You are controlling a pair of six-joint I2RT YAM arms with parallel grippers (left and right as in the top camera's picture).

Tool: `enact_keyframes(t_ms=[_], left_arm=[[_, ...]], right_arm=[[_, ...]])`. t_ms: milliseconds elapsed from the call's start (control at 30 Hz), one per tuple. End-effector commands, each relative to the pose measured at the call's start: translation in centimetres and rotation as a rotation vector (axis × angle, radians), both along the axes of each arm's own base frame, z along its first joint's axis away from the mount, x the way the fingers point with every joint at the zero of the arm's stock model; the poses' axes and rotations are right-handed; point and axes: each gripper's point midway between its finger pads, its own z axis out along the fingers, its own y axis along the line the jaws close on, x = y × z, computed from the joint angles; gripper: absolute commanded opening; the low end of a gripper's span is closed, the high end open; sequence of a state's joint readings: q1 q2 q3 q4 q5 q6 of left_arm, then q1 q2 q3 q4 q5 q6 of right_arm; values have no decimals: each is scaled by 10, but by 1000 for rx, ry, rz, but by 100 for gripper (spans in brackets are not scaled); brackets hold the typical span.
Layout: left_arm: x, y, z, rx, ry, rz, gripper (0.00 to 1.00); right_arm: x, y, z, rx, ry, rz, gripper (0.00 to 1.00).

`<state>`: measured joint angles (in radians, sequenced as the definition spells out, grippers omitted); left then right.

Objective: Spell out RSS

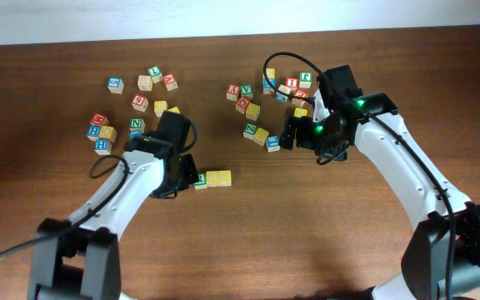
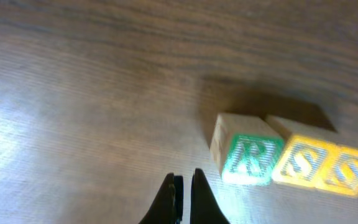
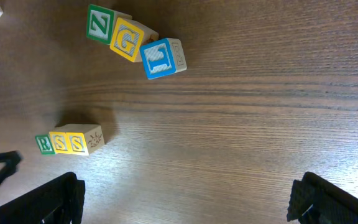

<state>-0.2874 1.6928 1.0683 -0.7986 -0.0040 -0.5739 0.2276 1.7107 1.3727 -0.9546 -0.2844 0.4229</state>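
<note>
A row of three small wooden letter cubes (image 1: 213, 178) is laid on the dark brown wooden worktop (image 1: 307, 225), just below and left of the centre of the overhead frame. Its long axis runs left to right. The green R cube (image 2: 250, 158) is at the left end, and the two yellow S cubes (image 2: 325, 168) follow to its right, all three touching side by side. In the right wrist view the row sits at the lower left and its letters stand upright, reading RSS from left to right. In the left wrist view it lies at the lower right, dipping slightly towards the right.

The left claw (image 2: 180, 193) is fully closed with nothing between its fingers; it is seen just left of the R cube, apart from it. The right claw (image 3: 185, 199) is spread wide and holds nothing, poised over bare worktop at the right of the overhead frame. Loose coloured letter cubes (image 1: 257, 100) are scattered across the upper half of that frame.
</note>
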Motion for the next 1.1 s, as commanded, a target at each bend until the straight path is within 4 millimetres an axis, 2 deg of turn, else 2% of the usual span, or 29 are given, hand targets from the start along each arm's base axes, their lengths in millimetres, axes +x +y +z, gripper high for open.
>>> enact_keyframes(t_ms=[0, 400, 1067], left_arm=[[-1, -4, -20, -13, 27, 25, 0], [8, -13, -40, -49, 36, 18, 0], [16, -18, -38, -70, 0, -12, 0]], right_arm=[[5, -3, 7, -3, -24, -9, 98], [5, -3, 7, -3, -24, -9, 98], [5, -3, 7, -3, -24, -9, 98]])
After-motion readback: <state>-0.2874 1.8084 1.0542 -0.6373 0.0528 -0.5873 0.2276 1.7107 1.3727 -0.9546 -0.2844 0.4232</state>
